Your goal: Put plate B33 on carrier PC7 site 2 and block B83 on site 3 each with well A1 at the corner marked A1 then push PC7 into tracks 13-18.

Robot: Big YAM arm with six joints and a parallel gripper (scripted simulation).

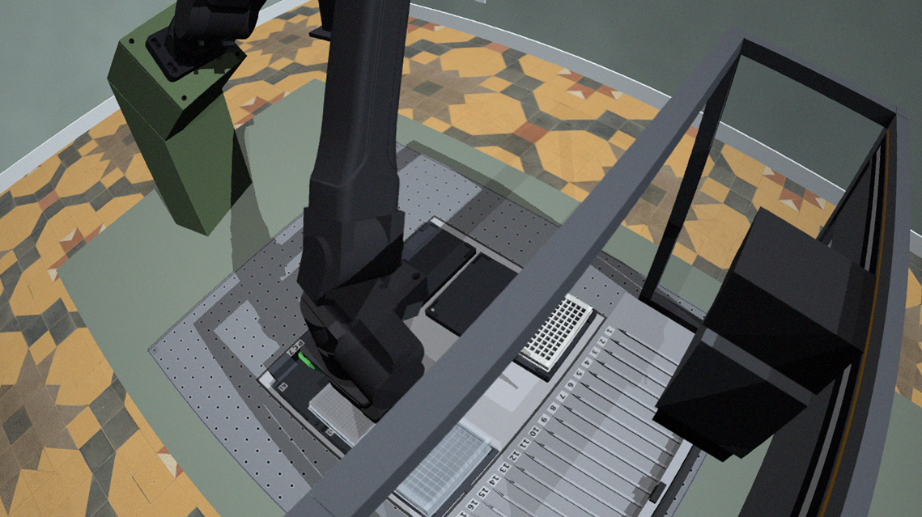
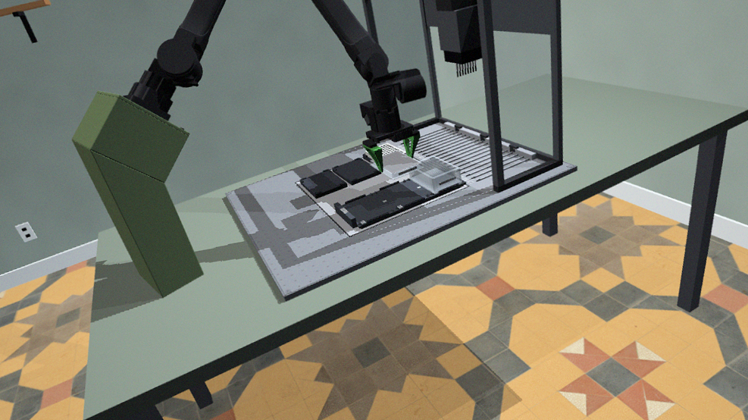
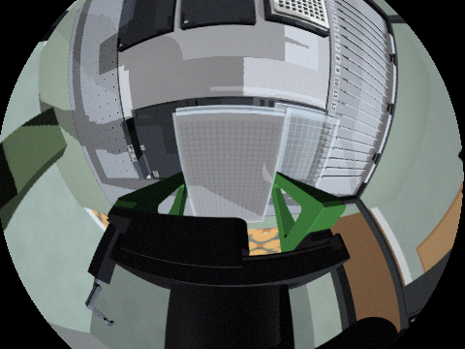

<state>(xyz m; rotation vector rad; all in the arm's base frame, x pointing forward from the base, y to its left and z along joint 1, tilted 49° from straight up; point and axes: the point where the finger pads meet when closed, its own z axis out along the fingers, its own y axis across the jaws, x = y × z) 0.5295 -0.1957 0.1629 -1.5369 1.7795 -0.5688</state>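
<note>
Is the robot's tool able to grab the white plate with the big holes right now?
Probably not yet. The tool is already shut on the 384-well plate above the carrier, so its fingers are full. The white plate sits uncovered on its nest, so the way there looks free once the tool lets go.
</note>
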